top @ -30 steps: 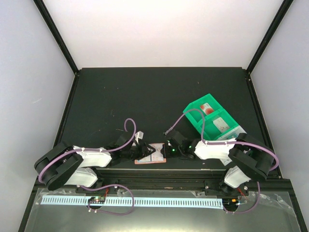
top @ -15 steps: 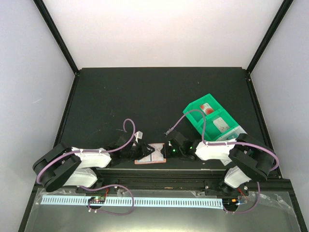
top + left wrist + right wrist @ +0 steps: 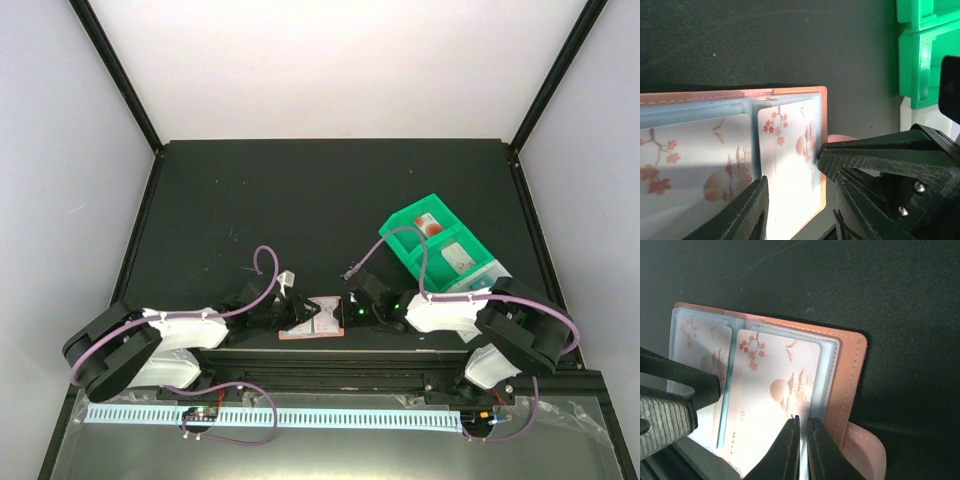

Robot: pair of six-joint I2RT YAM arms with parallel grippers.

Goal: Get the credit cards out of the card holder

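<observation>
- Card holder (image 3: 312,318) open at the desk's (image 3: 300,200) near edge.
- Right gripper (image 3: 802,426) clenched at the edge of a blossom-printed card (image 3: 775,385).
- Left gripper (image 3: 791,167) straddles one leaf; grip unclear.

A green plastic bin (image 3: 396,228) with two compartments was set askew on the black table (image 3: 300,200), toward 3 o'clock. White walls (image 3: 340,60) were seen at 12 o'clock, and a white perforated strip (image 3: 300,416) was laid at 6 o'clock
</observation>
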